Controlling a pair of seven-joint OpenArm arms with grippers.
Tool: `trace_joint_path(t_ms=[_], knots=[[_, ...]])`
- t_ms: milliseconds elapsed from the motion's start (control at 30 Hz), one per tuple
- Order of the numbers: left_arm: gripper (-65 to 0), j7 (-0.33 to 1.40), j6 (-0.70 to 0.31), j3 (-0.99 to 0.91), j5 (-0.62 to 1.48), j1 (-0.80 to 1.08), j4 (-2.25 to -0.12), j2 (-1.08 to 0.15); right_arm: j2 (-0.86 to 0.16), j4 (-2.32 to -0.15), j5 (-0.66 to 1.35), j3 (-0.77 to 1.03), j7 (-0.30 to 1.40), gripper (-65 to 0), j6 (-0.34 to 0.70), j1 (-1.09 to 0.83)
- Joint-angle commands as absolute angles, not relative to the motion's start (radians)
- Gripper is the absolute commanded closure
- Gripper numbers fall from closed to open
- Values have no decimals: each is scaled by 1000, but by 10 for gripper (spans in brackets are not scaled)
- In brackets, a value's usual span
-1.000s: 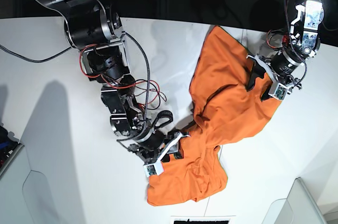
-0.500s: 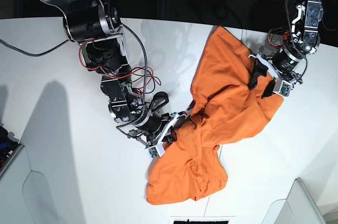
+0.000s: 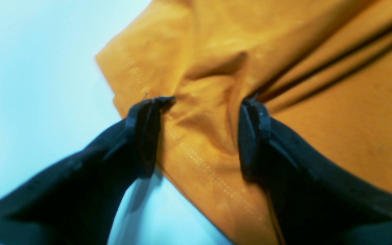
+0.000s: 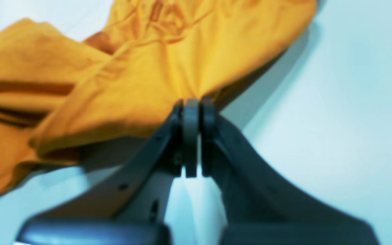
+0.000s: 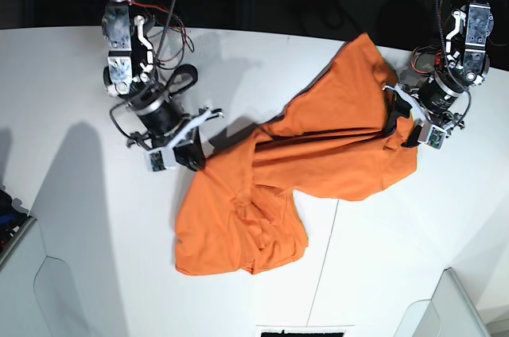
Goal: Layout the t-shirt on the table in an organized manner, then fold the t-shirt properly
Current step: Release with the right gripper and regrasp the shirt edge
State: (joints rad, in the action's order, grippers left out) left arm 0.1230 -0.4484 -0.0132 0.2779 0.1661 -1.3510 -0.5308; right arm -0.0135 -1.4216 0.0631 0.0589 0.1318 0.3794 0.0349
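The bright orange t-shirt (image 5: 334, 146) lies crumpled across the white table (image 5: 79, 234), stretched from the far right to a bunched heap at the front middle. My right gripper (image 5: 196, 162), on the left of the base view, is shut on a pinch of the t-shirt's edge (image 4: 168, 75), with the fingers (image 4: 191, 112) closed together. My left gripper (image 5: 400, 126) is open at the shirt's right edge. In the left wrist view its fingertips (image 3: 155, 102) straddle a wrinkled hem fold of the t-shirt (image 3: 216, 51), and the gripper (image 3: 202, 102) is held above the table. No white tag shows.
A thin dark seam (image 5: 328, 261) runs across the table towards the front edge. Grey bins stand at the front left corner (image 5: 20, 273) and the front right corner (image 5: 453, 305). The table's far edge meets a dark background.
My right gripper has moved back and to the left, now holding the cloth, dragging the shirt leftwards and spreading it wider. My left gripper has stayed at the shirt's right edge.
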Motion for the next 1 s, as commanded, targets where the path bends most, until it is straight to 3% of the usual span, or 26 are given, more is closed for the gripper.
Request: trace_joint_path(t_ms=[0, 433, 700, 833, 967], knots=[[-374, 162, -430, -19, 245, 166, -1353, -550, -22, -1474, 80, 92, 110, 0, 371, 13], [-374, 173, -430, -19, 242, 147, -1353, -552, -19, -1766, 279, 386, 191, 0, 384, -293], [-374, 173, -471, -19, 247, 147, -1356, -552, -19, -1776, 366, 388, 192, 0, 441, -220], [-374, 196, -545, -19, 289, 147, -1373, -552, -19, -1775, 309, 305, 192, -178, 413, -136], [-374, 245, -593, -19, 352, 148, -1408, -556, -19, -1727, 194, 200, 191, -205, 320, -45]])
